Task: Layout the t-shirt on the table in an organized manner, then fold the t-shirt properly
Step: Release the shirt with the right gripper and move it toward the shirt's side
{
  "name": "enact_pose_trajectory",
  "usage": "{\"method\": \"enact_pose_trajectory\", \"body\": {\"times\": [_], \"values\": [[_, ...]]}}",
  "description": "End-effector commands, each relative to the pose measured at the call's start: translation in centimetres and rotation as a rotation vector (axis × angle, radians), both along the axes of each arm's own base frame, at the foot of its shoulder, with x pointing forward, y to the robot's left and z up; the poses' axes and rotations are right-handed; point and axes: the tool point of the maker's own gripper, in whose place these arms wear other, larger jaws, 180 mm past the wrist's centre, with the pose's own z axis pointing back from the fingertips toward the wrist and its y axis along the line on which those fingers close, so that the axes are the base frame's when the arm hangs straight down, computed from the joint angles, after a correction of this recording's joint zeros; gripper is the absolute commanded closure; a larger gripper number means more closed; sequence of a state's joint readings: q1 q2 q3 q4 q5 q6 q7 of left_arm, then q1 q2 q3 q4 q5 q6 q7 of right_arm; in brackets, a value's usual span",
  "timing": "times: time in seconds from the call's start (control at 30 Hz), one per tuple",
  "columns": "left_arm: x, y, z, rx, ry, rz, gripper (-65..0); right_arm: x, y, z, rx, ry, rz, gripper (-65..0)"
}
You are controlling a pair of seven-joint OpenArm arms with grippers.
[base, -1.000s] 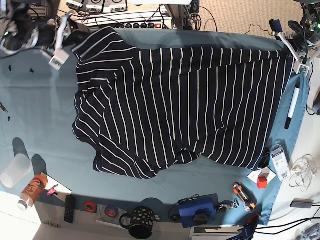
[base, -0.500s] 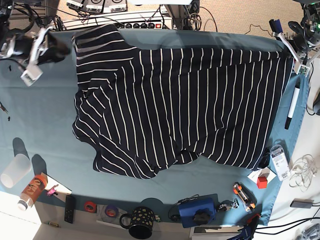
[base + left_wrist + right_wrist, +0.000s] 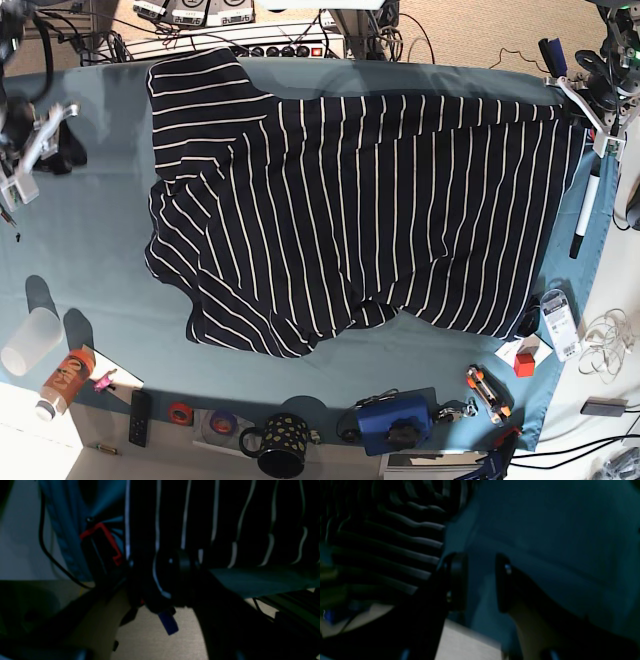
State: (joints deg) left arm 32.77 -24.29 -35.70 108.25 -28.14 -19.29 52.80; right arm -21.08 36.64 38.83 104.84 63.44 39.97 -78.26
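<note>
Across the frame's middle, the t-shirt (image 3: 370,210) lies spread on the table (image 3: 90,260). My right gripper (image 3: 477,580) is spread, empty; my left gripper's (image 3: 598,118) state I cannot tell. No writing is legible.

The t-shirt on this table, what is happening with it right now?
A two-armed robot is laying out the striped t-shirt on the teal table. The shirt lies spread, but its near edge is bunched and uneven, and no fold is made yet. The right end effector is open, over bare cloth beside the shirt, holding nothing. The left end effector is at the shirt's far corner by the table edge; whether it grips the fabric cannot be told.
</note>
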Motion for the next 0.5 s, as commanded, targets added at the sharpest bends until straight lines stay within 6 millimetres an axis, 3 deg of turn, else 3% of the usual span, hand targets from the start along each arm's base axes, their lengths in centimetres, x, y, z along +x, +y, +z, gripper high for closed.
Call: {"method": "enact_pose_trajectory", "body": {"times": [0.0, 0.17, 0.47], "values": [[-0.6, 2.4, 0.5, 0.102, 0.037, 0.030, -22.0, 1.1, -0.5, 0.7, 0.011, -0.043, -0.005, -19.0], [-0.1, 2.4, 0.8, 0.101, 0.003, 0.027, -22.0, 3.6, -1.4, -2.0, 0.101, -0.024, -0.075, -19.0], [1.3, 2.4, 1.4, 0.098, -0.039, 0.031, -22.0, 7.0, 2.0, -7.6, 0.185, 0.078, -0.045, -19.0]]}}
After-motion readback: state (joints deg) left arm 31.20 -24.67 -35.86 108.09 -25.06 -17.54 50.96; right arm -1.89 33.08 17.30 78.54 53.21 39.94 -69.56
